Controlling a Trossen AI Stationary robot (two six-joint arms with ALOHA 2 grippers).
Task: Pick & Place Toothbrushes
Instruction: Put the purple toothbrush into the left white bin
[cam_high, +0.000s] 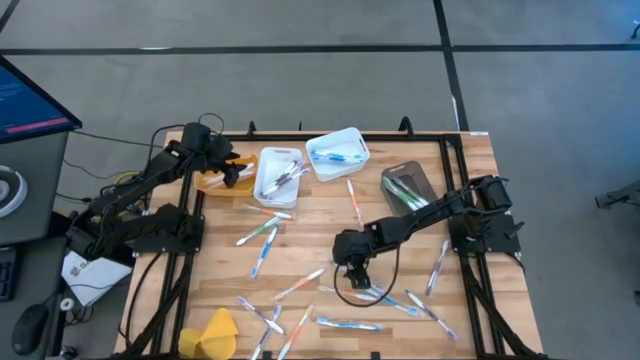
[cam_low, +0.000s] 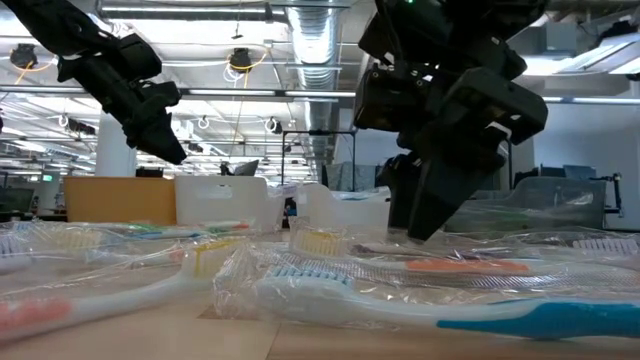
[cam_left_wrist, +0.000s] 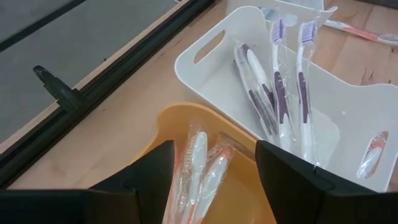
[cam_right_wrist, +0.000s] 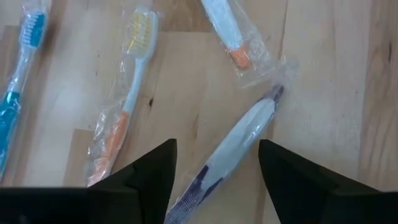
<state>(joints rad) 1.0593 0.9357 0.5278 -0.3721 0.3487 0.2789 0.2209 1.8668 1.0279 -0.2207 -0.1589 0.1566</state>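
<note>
Right gripper (cam_right_wrist: 214, 180) low over the front-centre of the wooden slatted bench (cam_high: 470, 170), fingers spread and empty. Straight beneath it lies a wrapped toothbrush with white handle and purple trim (cam_right_wrist: 239, 140), long axis slanting through the finger gap, so the wrist likely needs turning to close across it. Left gripper (cam_left_wrist: 211, 186), also spread, hangs over the shallow orange plastic bin (cam_left_wrist: 177, 121) at the back-left edge, far off.

I'm working in an open industrial lab: exposed ceiling ducts (cam_low: 318, 45), hanging lamps (cam_low: 238, 60), grey floor (cam_high: 300, 25), a monitor (cam_high: 30, 100) beside the tabletop (cam_high: 330, 245).
</note>
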